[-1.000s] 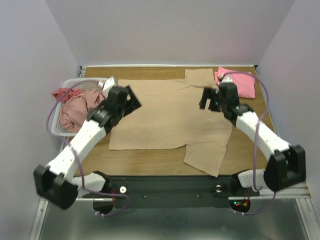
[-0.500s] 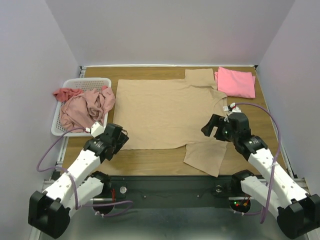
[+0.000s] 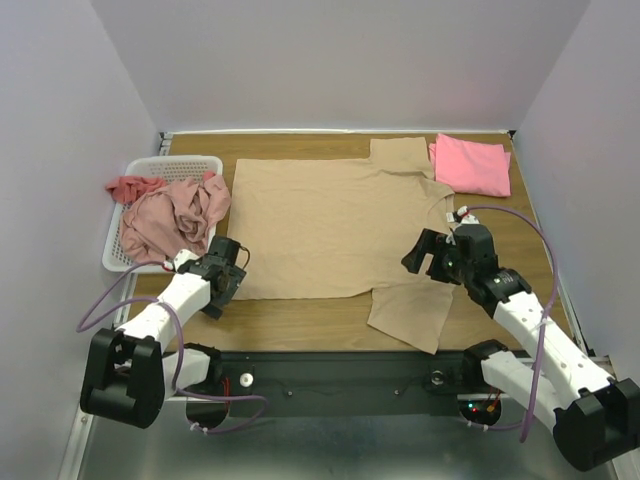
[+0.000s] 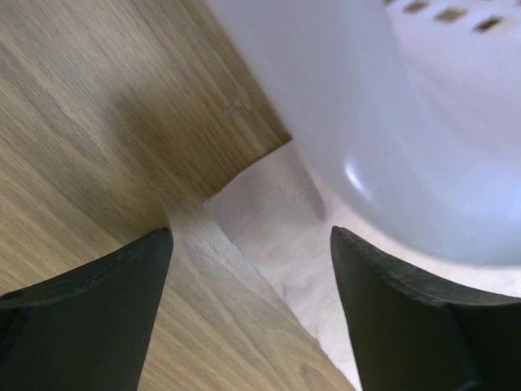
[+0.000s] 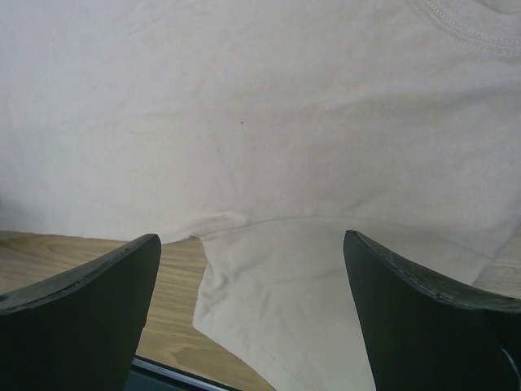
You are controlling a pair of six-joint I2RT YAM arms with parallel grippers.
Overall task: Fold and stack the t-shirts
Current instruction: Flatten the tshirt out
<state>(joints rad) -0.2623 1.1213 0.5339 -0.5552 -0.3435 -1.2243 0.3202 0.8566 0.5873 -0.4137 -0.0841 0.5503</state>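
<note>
Spread t-shirt (image 3: 330,225) lies between basket (image 3: 170,162), left, and folded t-shirt (image 3: 472,165).

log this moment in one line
left gripper: open, above tan t-shirt hem corner | right gripper: open, above its near sleeve | pink t-shirt: folded, far right

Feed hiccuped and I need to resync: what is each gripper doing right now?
Left gripper: open, holding nothing.
Right gripper: open, holding nothing, above the tan t-shirt.

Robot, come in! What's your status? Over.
Left gripper open, empty, over corner of tan t-shirt. Right gripper open, by its near sleeve. Shirt flat, unfolded. Close by left gripper: white basket.
</note>
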